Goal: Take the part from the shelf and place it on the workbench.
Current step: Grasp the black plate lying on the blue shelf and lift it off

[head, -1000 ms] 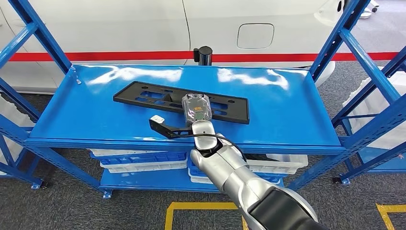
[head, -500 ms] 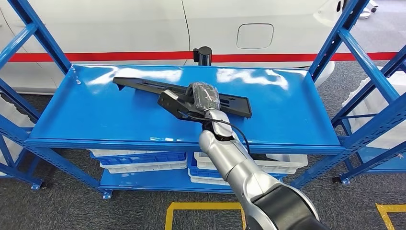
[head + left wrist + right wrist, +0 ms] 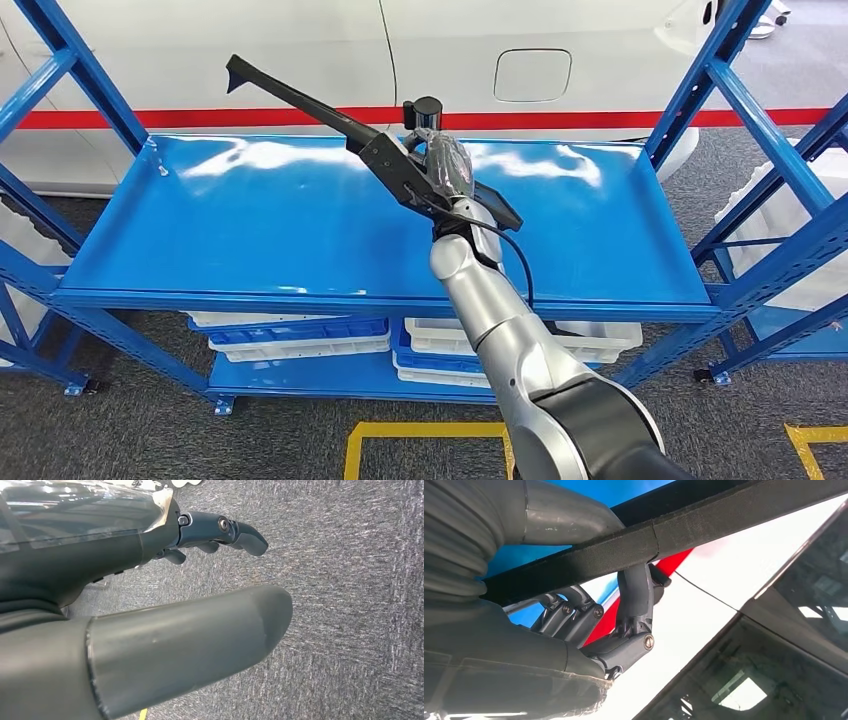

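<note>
Right hand point(image 3: 437, 170) grips the part point(image 3: 300, 97), a long flat black plastic panel with cut-out holes, fingers point(image 3: 636, 595) wrapped over one edge and thumb point(image 3: 569, 517) pressing the other side. Part is off the shelf point(image 3: 250, 220), held in the air above the rear middle of the blue deck, touching nothing else that I can see. Grip sits well toward one end: a short stub runs down and right past the hand, ending over the deck, while the long stretch runs up and to the robot's left, its tip high against the white car point(image 3: 480, 40) behind. Long axis is tilted steeply, so most of the length lies left of and above the hand, on the far side from the arm. Judgement: that off-centre hold is what the carry depends on; the long end will swing wide in any turn toward the workbench, and the blue upright point(image 3: 95, 85) on the left looks the likeliest thing to catch. Workbench not seen here. Left hand point(image 3: 150, 630) hangs over grey carpet point(image 3: 350, 605), thumb and fingers apart, nothing between them; it is well apart from the part, so the right hand is the only one placed to carry. Task stage, as I judge it: pick done, transfer to the bench not yet begun.
</note>
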